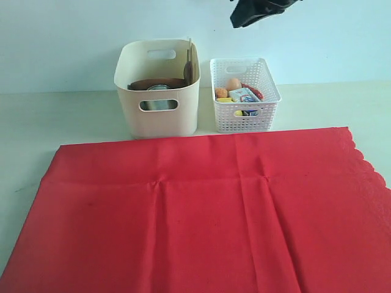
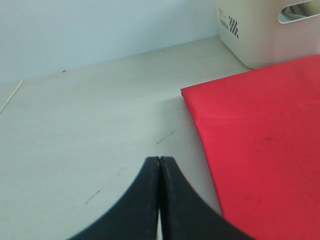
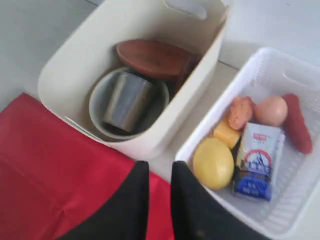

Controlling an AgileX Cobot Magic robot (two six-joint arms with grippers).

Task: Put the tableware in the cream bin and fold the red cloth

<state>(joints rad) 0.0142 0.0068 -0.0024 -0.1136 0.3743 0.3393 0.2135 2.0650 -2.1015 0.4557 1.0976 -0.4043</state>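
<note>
Creased red cloth (image 1: pixel 201 207) lies flat on the bench (image 1: pixel 36 116). Smooth cream bin (image 1: pixel 183 116) holds steel cup (image 3: pixel 127 102), round brown plate (image 3: pixel 152 57). Left pincer (image 2: pixel 160 160) clenched; right pincer (image 3: pixel 160 167) slightly parted, empty.

The cloth (image 1: pixel 195 213) is plain bright red. The bin (image 1: pixel 157 125) is cream, with a small black-and-white chequered label (image 2: pixel 233 26). Inside it are a brown plate (image 3: pixel 152 57), a silvery steel cup (image 3: pixel 127 102) and a grey bowl (image 3: pixel 96 106). The lattice basket (image 1: pixel 244 120) is white, the lemon (image 3: pixel 213 162) is yellow and the bench (image 2: pixel 75 130) is pale grey-white.
</note>
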